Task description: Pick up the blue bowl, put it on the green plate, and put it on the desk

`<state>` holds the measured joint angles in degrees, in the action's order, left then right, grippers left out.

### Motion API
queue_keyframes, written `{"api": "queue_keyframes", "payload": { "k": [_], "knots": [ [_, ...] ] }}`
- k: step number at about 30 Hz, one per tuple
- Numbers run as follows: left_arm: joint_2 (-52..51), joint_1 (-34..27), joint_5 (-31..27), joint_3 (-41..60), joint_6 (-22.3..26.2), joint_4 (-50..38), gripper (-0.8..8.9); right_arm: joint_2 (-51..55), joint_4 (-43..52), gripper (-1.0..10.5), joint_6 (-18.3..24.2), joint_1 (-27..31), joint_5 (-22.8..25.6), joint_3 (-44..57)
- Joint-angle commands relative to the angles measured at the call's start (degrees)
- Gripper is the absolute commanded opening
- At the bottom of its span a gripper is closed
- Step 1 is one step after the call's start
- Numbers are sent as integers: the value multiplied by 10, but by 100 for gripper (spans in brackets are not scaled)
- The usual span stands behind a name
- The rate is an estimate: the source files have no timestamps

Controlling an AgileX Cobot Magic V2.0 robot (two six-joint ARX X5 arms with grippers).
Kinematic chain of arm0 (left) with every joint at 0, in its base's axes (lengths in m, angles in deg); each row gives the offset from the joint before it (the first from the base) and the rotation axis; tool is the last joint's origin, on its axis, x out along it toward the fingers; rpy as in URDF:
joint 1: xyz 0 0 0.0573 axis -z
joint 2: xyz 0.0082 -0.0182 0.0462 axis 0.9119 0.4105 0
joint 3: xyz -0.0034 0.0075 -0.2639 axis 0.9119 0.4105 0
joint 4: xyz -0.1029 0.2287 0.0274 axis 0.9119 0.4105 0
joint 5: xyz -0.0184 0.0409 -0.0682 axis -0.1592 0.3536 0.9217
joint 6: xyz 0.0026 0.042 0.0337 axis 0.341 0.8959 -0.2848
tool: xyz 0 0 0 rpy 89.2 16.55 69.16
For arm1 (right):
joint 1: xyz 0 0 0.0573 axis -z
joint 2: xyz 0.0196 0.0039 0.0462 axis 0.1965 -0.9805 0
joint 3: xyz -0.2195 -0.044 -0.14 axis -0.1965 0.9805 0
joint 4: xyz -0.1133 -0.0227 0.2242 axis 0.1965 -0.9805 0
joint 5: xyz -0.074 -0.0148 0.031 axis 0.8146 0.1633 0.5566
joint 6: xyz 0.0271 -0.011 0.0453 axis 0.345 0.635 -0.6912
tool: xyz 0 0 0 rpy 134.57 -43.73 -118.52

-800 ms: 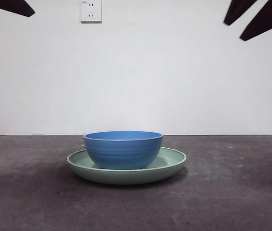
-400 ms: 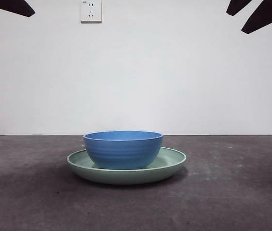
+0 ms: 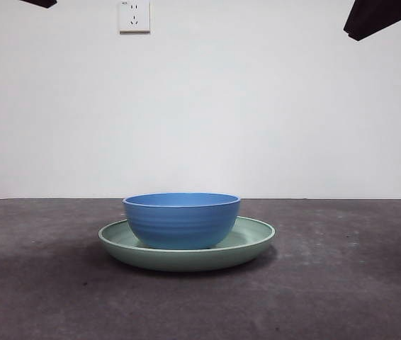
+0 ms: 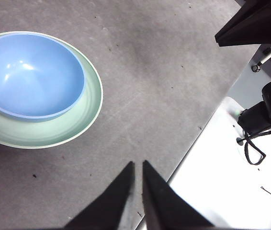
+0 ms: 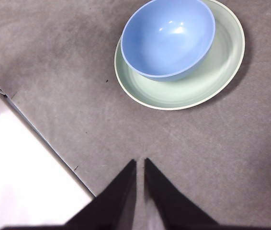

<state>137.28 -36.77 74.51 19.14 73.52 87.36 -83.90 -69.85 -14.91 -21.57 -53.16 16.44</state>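
Sitting inside the green plate [image 3: 186, 256] on the counter [image 3: 342, 283], the blue bowl [image 3: 181, 220]; both grippers' fingers nearly closed, empty: left gripper [image 4: 138, 165], right gripper [image 5: 140, 163].

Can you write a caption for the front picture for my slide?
A blue bowl sits inside a green plate on the dark desk, beneath a white wall socket.
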Motion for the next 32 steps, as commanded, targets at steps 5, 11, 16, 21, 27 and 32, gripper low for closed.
{"api": "queue_keyframes", "payload": {
  "k": [5,11,16,21,27,32],
  "knots": [
    [3,3,3,-6,7,-4,9,-5,4,8,6,-4,0,-10],
    [3,3,3,-6,7,-4,9,-5,4,8,6,-4,0,-10],
    [3,3,3,-6,7,-4,9,-5,4,8,6,-4,0,-10],
    [-3,2,3,-6,7,-6,9,-5,4,8,6,-4,0,-10],
    [-80,-49,-50,4,35,-98,9,-5,4,8,6,-4,0,-10],
    [-195,-136,-126,75,48,-320,9,-5,4,8,6,-4,0,-10]
  ]
}}
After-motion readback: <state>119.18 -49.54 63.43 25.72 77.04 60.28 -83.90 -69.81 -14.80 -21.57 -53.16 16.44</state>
